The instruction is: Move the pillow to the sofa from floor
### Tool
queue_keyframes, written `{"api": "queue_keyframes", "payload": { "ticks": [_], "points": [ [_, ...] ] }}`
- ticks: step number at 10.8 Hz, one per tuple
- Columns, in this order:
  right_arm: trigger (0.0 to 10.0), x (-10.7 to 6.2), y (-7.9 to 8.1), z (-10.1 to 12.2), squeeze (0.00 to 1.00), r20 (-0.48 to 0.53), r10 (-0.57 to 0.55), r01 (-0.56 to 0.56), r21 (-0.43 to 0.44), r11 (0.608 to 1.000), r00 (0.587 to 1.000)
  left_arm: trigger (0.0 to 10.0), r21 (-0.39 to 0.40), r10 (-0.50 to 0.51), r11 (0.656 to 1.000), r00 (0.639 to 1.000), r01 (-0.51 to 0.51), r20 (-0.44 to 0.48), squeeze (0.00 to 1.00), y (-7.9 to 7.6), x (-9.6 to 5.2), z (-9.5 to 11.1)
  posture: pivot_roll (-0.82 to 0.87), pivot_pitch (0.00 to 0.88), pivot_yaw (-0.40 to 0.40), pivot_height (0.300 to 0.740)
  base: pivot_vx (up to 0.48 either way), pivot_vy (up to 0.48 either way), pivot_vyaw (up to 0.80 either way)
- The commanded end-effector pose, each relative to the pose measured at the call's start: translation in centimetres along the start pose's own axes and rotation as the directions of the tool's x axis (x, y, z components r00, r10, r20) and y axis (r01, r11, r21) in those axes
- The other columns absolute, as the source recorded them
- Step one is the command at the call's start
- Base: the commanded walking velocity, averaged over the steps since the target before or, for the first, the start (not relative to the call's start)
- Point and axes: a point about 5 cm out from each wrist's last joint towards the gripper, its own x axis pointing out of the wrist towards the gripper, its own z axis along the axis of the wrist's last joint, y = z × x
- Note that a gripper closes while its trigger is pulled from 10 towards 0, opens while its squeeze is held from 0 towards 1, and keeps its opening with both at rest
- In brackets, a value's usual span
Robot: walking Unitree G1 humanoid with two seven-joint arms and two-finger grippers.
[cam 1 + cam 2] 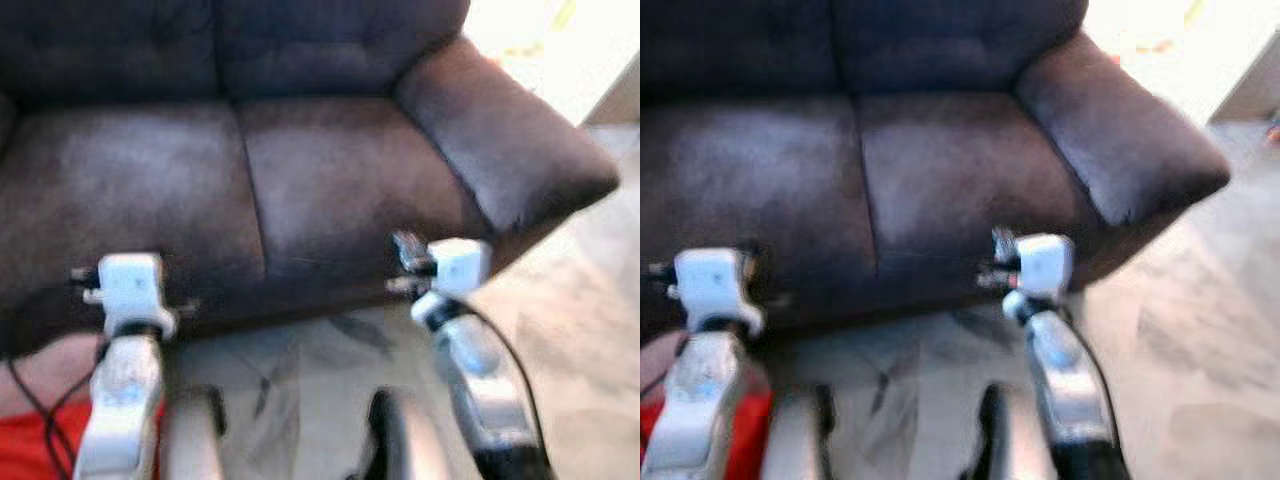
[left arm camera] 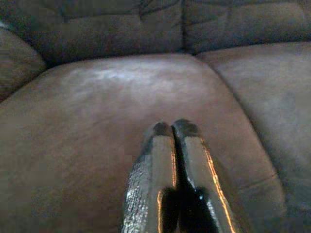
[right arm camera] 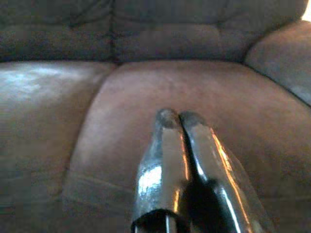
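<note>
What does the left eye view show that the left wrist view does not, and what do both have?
Of the two, only the left eye view shows the floor, the sofa's right armrest, something red at the lower left, and both silver arms held before the sofa. The left wrist view alone shows the left gripper close up, its fingers shut together and holding nothing. Both show the brown sofa and its bare seat cushions.

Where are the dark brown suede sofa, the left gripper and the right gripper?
dark brown suede sofa (image 1: 330, 180), left eye view, right seat cushion.
left gripper (image 2: 173, 127), left wrist view, shut fingertips.
right gripper (image 3: 179, 116), right wrist view, shut fingertips.
</note>
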Motion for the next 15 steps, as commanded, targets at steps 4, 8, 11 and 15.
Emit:
{"api": "queue_keyframes", "payload": {
  "ticks": [4,8,11,15],
  "points": [
    [10.0,-0.6,-0.9,-0.4,0.0,-0.021,-0.029,0.029,-0.001,1.0,0.999,10.0,-0.094,-0.048,0.995,0.977,0.028,-0.209,0.0,-0.3,0.0,-3.4,0.14,0.172,-0.107,0.483,0.0,0.0,0.0],
    [10.0,-0.6,-0.8,-0.4,0.0,-0.029,-0.014,0.014,-0.004,1.0,0.999,10.0,-0.205,0.092,0.957,0.886,-0.205,-0.455,1.0,1.4,0.0,-7.1,0.14,0.165,-0.107,0.483,0.0,0.0,0.0],
    [10.0,-0.6,-0.5,-0.5,0.0,-0.036,0.002,-0.002,-0.001,1.0,0.999,10.0,-0.231,0.123,0.924,0.812,-0.303,-0.571,1.0,2.0,0.1,-8.9,0.13,0.16,-0.105,0.483,0.0,0.0,0.0],
    [10.0,-0.5,-0.4,-0.4,0.0,-0.046,0.03,-0.03,0.001,1.0,0.999,10.0,-0.19,0.143,0.896,0.667,-0.401,-0.731,1.0,1.8,0.1,-11.7,0.12,0.182,-0.111,0.483,0.0,0.0,0.0]
  ]
}}
